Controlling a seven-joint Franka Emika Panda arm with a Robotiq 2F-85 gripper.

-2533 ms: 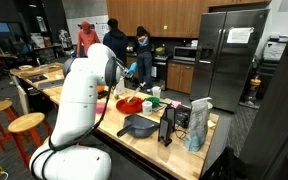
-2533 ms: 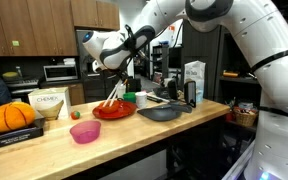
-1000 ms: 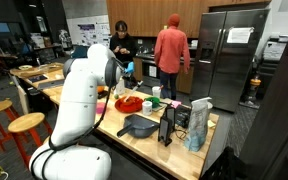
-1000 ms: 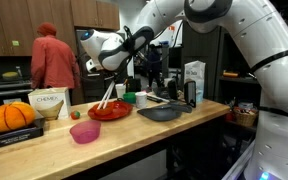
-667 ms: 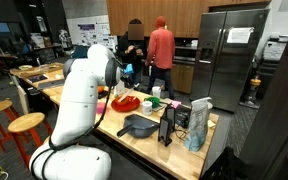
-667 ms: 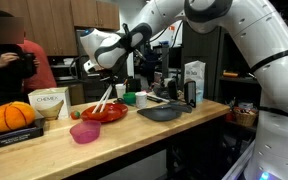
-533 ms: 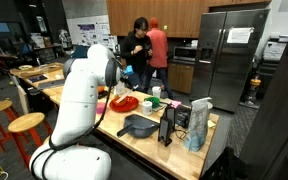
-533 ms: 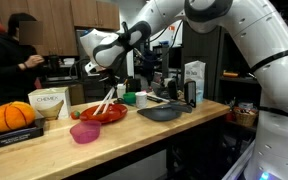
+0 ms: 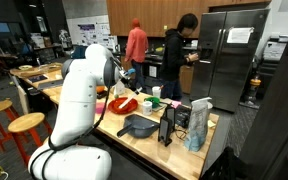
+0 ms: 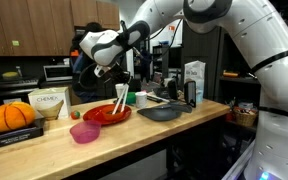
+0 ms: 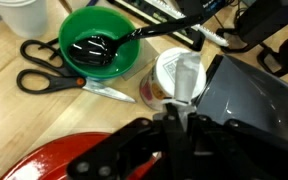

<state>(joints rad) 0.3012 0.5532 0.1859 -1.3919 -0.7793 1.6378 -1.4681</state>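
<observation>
My gripper (image 10: 110, 70) hangs over the red plate (image 10: 107, 115) and is shut on the handle of a pale long utensil (image 10: 119, 98). The utensil hangs at a slant with its lower end at the plate. In the wrist view the gripper (image 11: 174, 112) clamps the whitish handle (image 11: 187, 78), with the red plate (image 11: 59, 160) at the bottom left. In an exterior view the gripper (image 9: 124, 80) sits above the plate (image 9: 129, 103), partly hidden by the arm.
A green bowl (image 11: 102, 55) with a black ladle (image 11: 144, 35), scissors (image 11: 49, 78) and a round cup (image 11: 164, 80) lie beyond the plate. A dark grey pan (image 10: 162, 113), a pink bowl (image 10: 84, 131), an orange pumpkin (image 10: 11, 116) and cartons (image 10: 193, 82) share the counter. People stand in the kitchen behind.
The held utensil has changed its tilt as the gripper shifted slightly over the plate. The people in the background have walked across.
</observation>
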